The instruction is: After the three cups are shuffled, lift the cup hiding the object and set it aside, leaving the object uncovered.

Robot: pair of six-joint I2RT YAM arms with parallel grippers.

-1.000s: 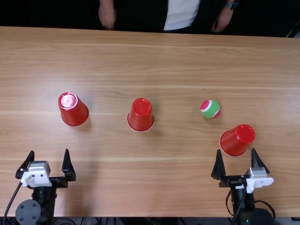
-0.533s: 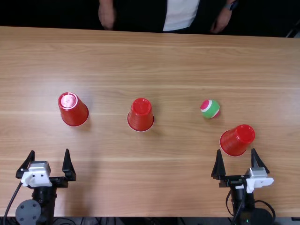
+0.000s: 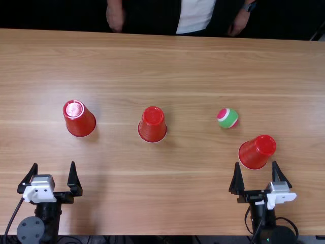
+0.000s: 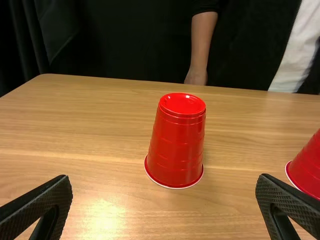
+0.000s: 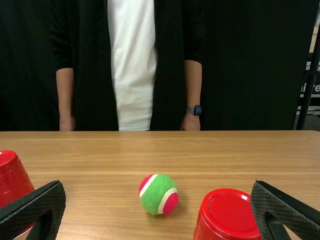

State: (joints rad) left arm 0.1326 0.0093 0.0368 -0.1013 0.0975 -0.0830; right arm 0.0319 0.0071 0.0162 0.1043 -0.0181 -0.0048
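Three red cups stand upside down on the wooden table: a left cup [image 3: 78, 119] [image 4: 175, 141], a middle cup [image 3: 152, 124] [image 5: 11, 180] and a right cup [image 3: 257, 151] [image 5: 227, 214]. A green, pink and white ball [image 3: 228, 118] [image 5: 158, 194] lies uncovered between the middle and right cups. My left gripper [image 3: 50, 178] [image 4: 160, 212] is open near the table's front edge, below the left cup. My right gripper [image 3: 258, 178] [image 5: 160, 212] is open too, just in front of the right cup, holding nothing.
A person stands behind the far edge of the table [image 3: 162, 56], hands hanging at their sides, touching nothing. Bare wood stretches between the cups and the far edge.
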